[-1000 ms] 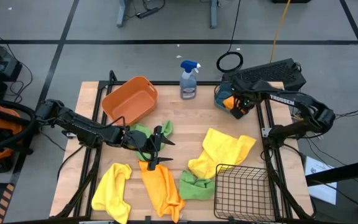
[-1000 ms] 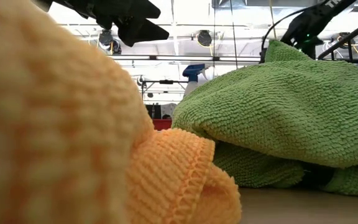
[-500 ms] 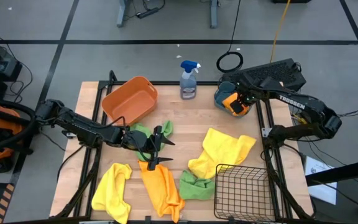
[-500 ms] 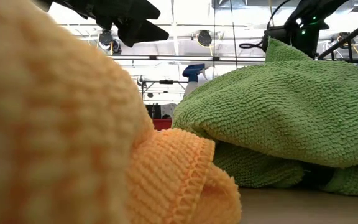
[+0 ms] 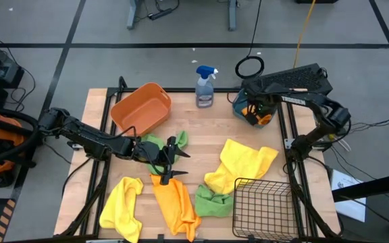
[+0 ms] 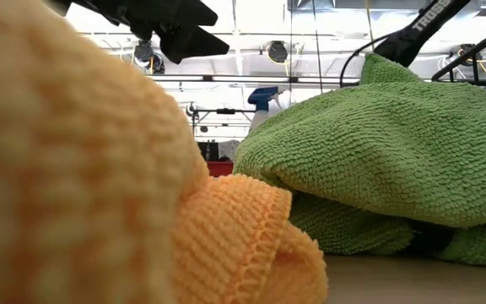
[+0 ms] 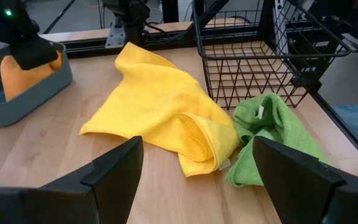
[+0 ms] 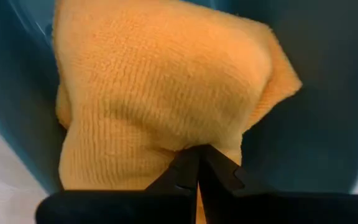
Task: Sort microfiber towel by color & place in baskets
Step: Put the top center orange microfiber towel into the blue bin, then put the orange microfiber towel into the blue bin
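Orange towel in teal bin, right pincer closed against it

One camera hangs overhead, looking down at a slant on the whole table. Another sits at tabletop level, pressed against cloths. The left wrist camera faces right across the table toward the wire basket, also visible from overhead. The right wrist camera stares closely into the teal bin.

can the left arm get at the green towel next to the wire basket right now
Probably yes. The left gripper is open and empty, and the green towel lies uncovered beside the wire basket, with bare table between.
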Available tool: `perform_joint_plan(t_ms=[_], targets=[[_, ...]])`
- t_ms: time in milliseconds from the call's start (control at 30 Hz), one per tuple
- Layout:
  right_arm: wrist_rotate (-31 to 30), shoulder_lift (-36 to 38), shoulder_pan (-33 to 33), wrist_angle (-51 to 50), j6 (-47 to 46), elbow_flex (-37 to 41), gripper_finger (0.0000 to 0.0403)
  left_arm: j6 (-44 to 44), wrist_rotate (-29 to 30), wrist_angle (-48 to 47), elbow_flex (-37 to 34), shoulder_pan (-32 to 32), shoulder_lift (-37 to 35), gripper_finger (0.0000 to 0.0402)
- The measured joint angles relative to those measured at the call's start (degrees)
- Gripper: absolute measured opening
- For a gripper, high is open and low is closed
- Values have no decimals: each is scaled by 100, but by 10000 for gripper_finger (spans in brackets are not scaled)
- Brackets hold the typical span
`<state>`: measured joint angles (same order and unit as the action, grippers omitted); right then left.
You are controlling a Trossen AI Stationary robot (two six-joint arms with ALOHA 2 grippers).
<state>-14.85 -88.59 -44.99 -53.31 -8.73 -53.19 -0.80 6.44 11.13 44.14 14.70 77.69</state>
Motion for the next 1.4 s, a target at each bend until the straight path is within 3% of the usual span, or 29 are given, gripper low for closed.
perform_joint_plan(t_ms=[233,500,667,867,967,1133,1400], targets=[[21,298,13,-290,65,-94,0,7,0,-30,0,0,0,309],[19,1826,408,-963,-231,-540,0,0,0,-24,0,2,-1,309],[15,2882,1045,-1214,-912,-541,0,-75,-257,-398,2,138,-27,309],[-24,3786,2437,-817,-1570,-116,0,-803,-639,-911,2,792,-103,309],[-25,4089,3092,-377,-1844,287,0,-1071,-356,-836,2,1222,-105,309],[-26,4237,4041,589,-1977,954,0,-1803,616,-853,2,1949,87,309],[-524,4046,5266,2262,-1888,1237,0,-2871,1733,140,3,2612,1364,309]])
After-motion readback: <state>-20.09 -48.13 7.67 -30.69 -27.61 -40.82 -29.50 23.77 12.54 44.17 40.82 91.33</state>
